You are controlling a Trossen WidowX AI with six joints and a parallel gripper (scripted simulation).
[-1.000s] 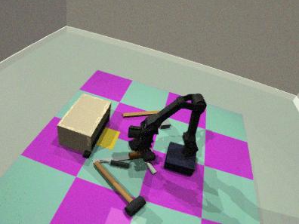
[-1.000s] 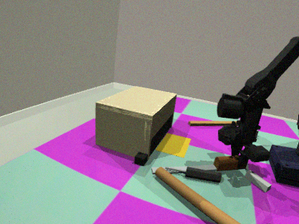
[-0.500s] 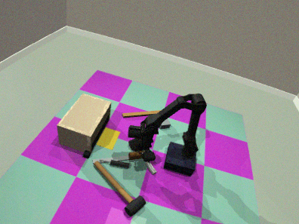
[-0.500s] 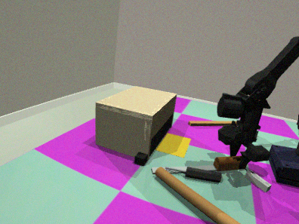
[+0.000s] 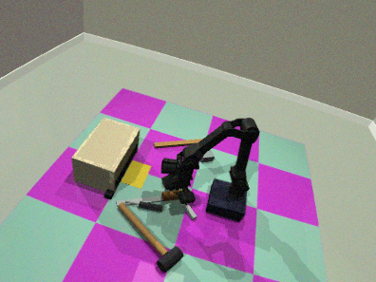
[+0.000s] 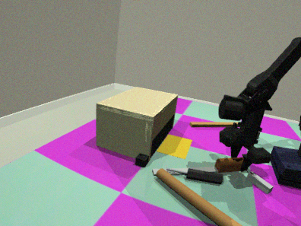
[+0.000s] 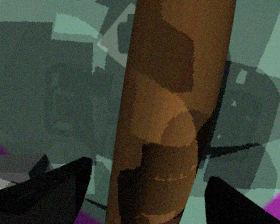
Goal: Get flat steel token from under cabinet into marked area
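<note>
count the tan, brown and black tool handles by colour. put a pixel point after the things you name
Tan: 2, the near tan handle [image 5: 142, 229] [image 6: 198, 198] and the far tan handle [image 5: 177, 143] [image 6: 210, 124]
Brown: 1, the brown handle [image 5: 169, 196] [image 6: 228, 164] [image 7: 175, 60]
Black: 1, the black handle [image 5: 151, 207] [image 6: 205, 176]
Total: 4

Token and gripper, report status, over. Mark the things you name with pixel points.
Gripper [image 5: 187, 196] [image 6: 240, 160] [image 7: 150, 177] open, astride the brown wooden handle [image 5: 170, 196] [image 6: 228, 164] [image 7: 170, 115]. Token not visible; none on the yellow area [image 5: 137, 174] [image 6: 175, 146]. Dark-handled tool [image 5: 151, 207] [image 6: 205, 176] lies close beside.
</note>
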